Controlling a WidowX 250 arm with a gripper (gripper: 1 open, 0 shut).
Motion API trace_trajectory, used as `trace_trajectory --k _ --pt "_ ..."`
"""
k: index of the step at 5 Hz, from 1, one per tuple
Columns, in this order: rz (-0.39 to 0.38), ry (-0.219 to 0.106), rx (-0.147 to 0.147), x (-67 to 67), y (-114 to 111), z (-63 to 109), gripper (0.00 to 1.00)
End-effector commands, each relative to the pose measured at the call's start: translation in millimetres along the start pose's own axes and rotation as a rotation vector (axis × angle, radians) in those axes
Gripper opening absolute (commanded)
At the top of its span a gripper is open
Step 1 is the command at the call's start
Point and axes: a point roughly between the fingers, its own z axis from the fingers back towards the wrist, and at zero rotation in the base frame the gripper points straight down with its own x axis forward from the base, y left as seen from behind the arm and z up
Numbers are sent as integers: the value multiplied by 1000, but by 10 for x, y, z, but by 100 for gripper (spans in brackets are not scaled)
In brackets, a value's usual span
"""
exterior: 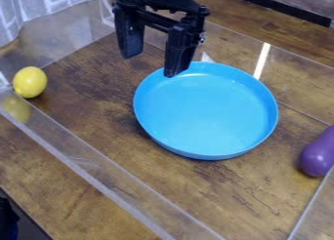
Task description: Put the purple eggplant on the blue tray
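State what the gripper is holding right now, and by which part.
Nothing. The gripper hangs open above the blue tray's far rim; the purple eggplant lies apart, at the right edge.

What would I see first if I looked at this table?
The big blue tray in the middle grabs your eye first. The black gripper hangs open over its back left rim. A yellow lemon sits far left, and the purple eggplant lies at the right edge, off the tray.

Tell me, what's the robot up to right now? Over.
Gripper open, empty, above blue tray's far-left rim. Purple eggplant on table at right edge, untouched. Tray bare. Yellow lemon far left, not in the way.
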Motion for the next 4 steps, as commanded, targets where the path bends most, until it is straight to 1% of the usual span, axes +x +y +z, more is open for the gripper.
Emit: trace_trajectory --k 1,2,3,4 --pt "-8 13 -2 13 -29 -58 100" --pt "-24 22 -7 52 -101 -125 100" --pt "-72 14 -13 154 -291 -202 100" --pt "-132 -2 -10 269 -595 -275 100"
